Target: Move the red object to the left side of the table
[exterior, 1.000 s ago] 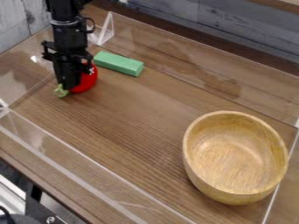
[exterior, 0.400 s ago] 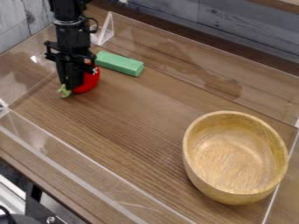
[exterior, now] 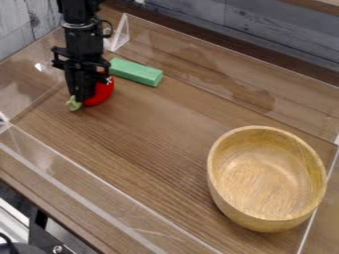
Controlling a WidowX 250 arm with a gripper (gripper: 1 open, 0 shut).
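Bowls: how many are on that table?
1. The wooden bowl sits near the right corner of the table, far from the gripper and red object. None seem hidden.

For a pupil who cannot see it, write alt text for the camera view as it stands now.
A black robot hand points down at the far left of a wood-grain table, shut on a small red toy fruit resting on the surface. A flat green block lies just to the right of it, and an empty wooden bowl sits at the near right.

Single raised view, angled down across the table (exterior: 146, 149), seemingly from its near corner.
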